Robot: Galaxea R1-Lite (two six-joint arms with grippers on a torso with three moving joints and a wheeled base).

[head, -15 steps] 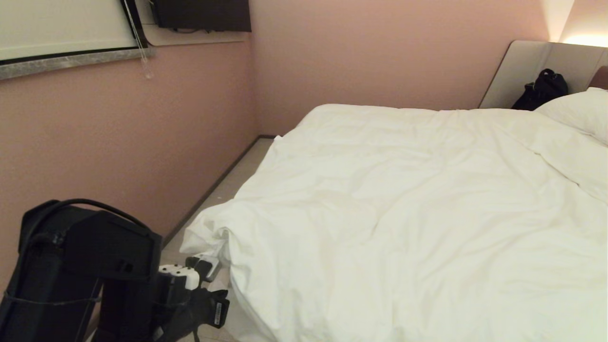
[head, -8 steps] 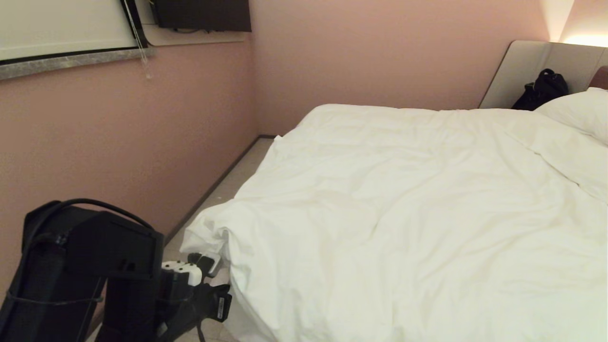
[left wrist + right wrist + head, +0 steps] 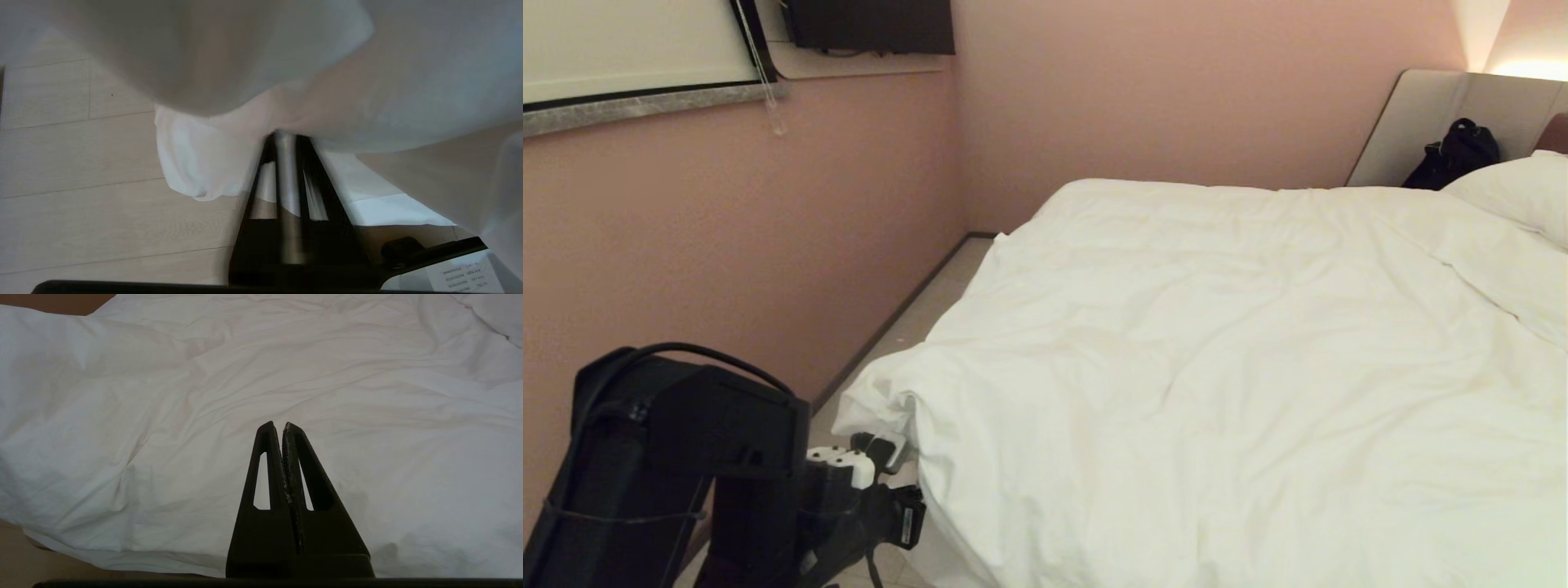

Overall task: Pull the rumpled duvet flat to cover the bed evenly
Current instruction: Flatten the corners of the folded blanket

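Note:
The white, wrinkled duvet [image 3: 1217, 367] lies spread over the bed [image 3: 1421, 114], and its near-left corner [image 3: 882, 400] droops off the mattress toward the floor. My left gripper [image 3: 886, 447] sits low beside that corner. In the left wrist view the left gripper [image 3: 286, 136] has its fingers a narrow gap apart, with their tips right at the hanging duvet [image 3: 229, 81] fold. My right gripper [image 3: 280, 425] is shut and empty, hovering over the duvet [image 3: 163, 396]; it is outside the head view.
A pink wall [image 3: 727, 245] and a strip of pale floor [image 3: 915, 318] run along the bed's left side. A pillow [image 3: 1519, 192] and a black bag [image 3: 1454, 155] lie near the headboard. A window sill [image 3: 645, 102] juts from the wall.
The left arm has crept slightly rightward toward the bed corner. The duvet's corner hangs as before.

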